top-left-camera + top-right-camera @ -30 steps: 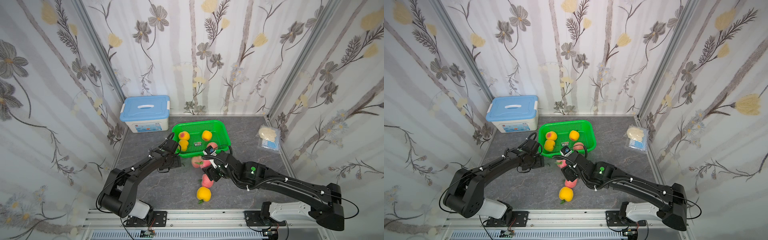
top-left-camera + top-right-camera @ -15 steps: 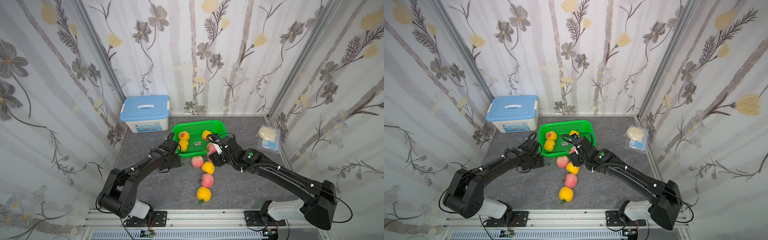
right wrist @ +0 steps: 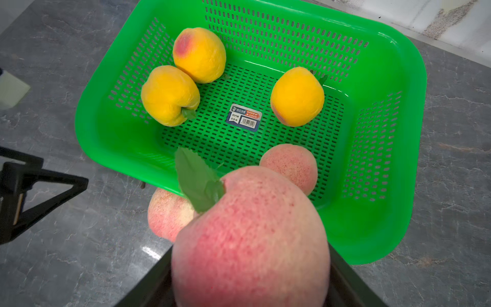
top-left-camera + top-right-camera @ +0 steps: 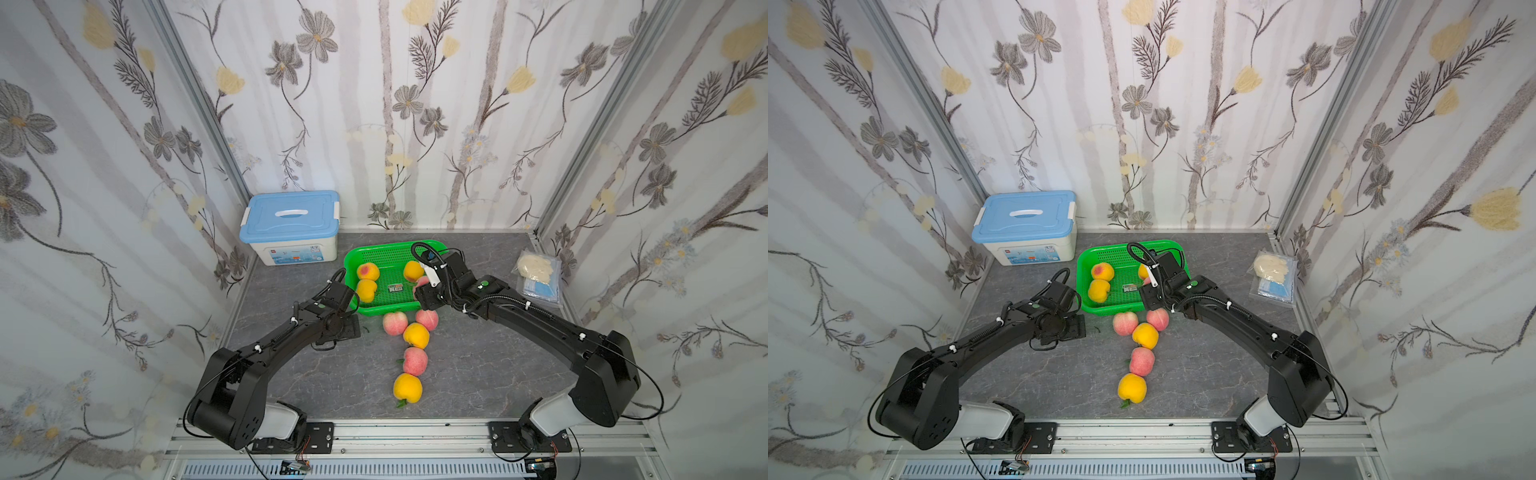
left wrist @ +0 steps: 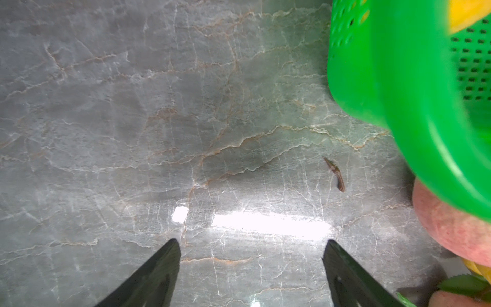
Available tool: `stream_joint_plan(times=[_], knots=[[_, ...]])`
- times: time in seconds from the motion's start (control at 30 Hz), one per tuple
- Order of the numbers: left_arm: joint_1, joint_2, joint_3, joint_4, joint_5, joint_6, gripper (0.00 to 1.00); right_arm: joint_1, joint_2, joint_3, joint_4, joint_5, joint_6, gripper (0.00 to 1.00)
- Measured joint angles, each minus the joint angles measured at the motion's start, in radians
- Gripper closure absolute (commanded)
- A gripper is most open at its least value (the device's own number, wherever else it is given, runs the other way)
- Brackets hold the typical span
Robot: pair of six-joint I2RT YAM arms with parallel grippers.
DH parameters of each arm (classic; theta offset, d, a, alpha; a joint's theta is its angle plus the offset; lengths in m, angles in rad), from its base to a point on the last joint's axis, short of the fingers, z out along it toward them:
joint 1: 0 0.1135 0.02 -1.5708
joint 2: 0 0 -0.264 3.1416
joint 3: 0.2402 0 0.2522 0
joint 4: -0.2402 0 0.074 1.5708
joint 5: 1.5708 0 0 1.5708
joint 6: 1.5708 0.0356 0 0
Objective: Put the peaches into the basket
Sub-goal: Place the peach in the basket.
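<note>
Peach (image 3: 249,239) held in right claw (image 4: 430,293), mid-frame in both top views, above front edge of basket (image 3: 414,79); likely light, slightly soft, rolls easily, so pinch across widest middle, not leaf (image 3: 196,180); left claw (image 5: 252,243) wide, empty; five peaches (image 4: 414,360) loose on table (image 4: 478,374), lower centre.

The basket (image 3: 393,148) is glossy, smooth green plastic, pierced with slots; its label (image 3: 245,117) looks like shiny printed paper. The surface (image 5: 132,119) is polished grey veined stone-look, mirroring a bright glare. The pink peach (image 3: 252,239) has a matt, finely speckled skin and a veined, cloth-like leaf (image 3: 196,178); the yellow peaches (image 3: 170,95) are matt and faintly wrinkled. At the basket's 10 o'clock, the box (image 4: 270,224) is smooth plastic. At 3 o'clock, the bag (image 4: 538,276) is clear crinkled film.
</note>
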Motion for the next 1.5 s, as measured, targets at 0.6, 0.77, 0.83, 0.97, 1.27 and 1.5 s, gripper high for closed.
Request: stream_joint_plan(times=[0.6, 0.77, 0.83, 0.97, 1.27, 1.5], knots=[[0.000, -0.043, -0.028, 0.014, 0.015, 0.003, 0.13, -0.147, 0.294, 0.201, 0.032, -0.024, -0.025, 0.40], [0.000, -0.046, -0.030, 0.015, 0.015, 0.003, 0.13, -0.183, 0.349, 0.239, 0.032, -0.024, -0.037, 0.37], [0.000, -0.047, -0.032, 0.015, 0.015, 0.003, 0.13, -0.196, 0.367, 0.253, 0.032, -0.024, -0.037, 0.37], [0.000, -0.044, -0.031, 0.019, 0.016, 0.003, 0.13, -0.210, 0.403, 0.281, 0.032, -0.032, -0.039, 0.35], [0.000, -0.039, -0.031, 0.022, 0.023, 0.003, 0.13, -0.222, 0.484, 0.342, 0.027, -0.038, -0.052, 0.29], [0.000, -0.039, -0.031, 0.023, 0.023, 0.003, 0.13, -0.231, 0.501, 0.360, 0.025, -0.036, -0.052, 0.22]])
